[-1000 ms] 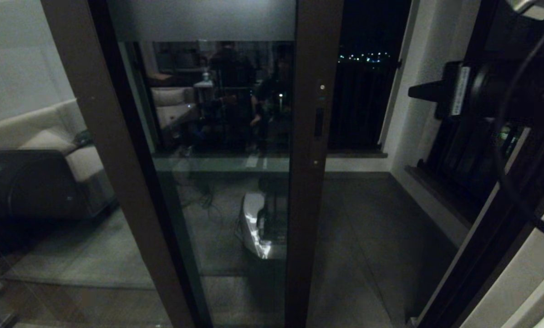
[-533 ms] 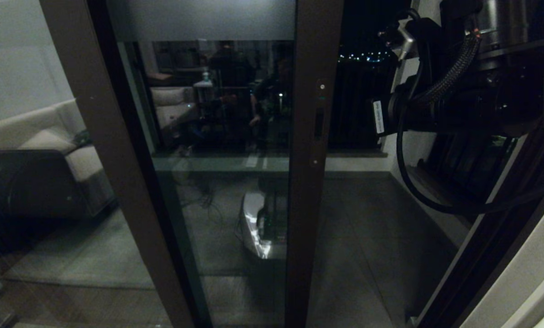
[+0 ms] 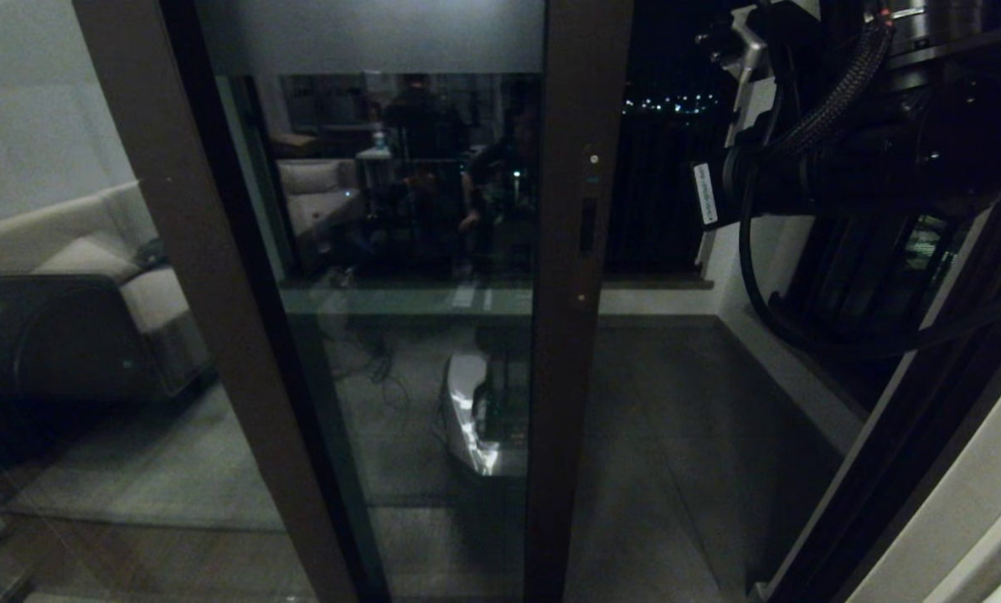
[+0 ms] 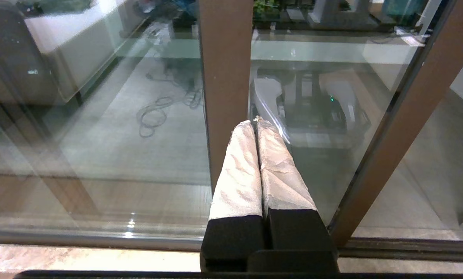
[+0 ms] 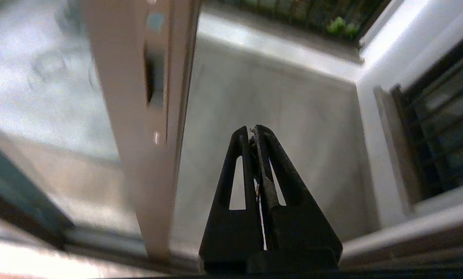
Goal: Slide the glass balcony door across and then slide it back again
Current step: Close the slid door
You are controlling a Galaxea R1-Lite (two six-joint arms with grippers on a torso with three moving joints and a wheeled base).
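The glass balcony door (image 3: 416, 251) stands partly slid across, its frosted band along the top. Its dark brown stile (image 3: 580, 276) carries the slim black recessed handle (image 3: 586, 224). The right arm (image 3: 852, 167) reaches in from the upper right, level with the handle. In the right wrist view my right gripper (image 5: 252, 130) is shut and empty. It hangs in the open gap beside the stile (image 5: 138, 116), short of the handle (image 5: 154, 83) and not touching it. My left gripper (image 4: 254, 122), with tape-wrapped fingers, is shut and empty, low before the door glass (image 4: 324, 116).
A fixed brown-framed glass panel (image 3: 207, 251) on the left shows the sofa (image 3: 90, 268). Right of the stile the gap opens onto the balcony floor (image 3: 676, 419) and dark railing (image 3: 659, 193). A black-framed side-wall window (image 3: 869, 276) lines the right wall. My own base reflects in the glass (image 3: 475, 419).
The right arm has swung in from the right edge toward the door's stile, then drifted slightly up and right. The door has not moved.
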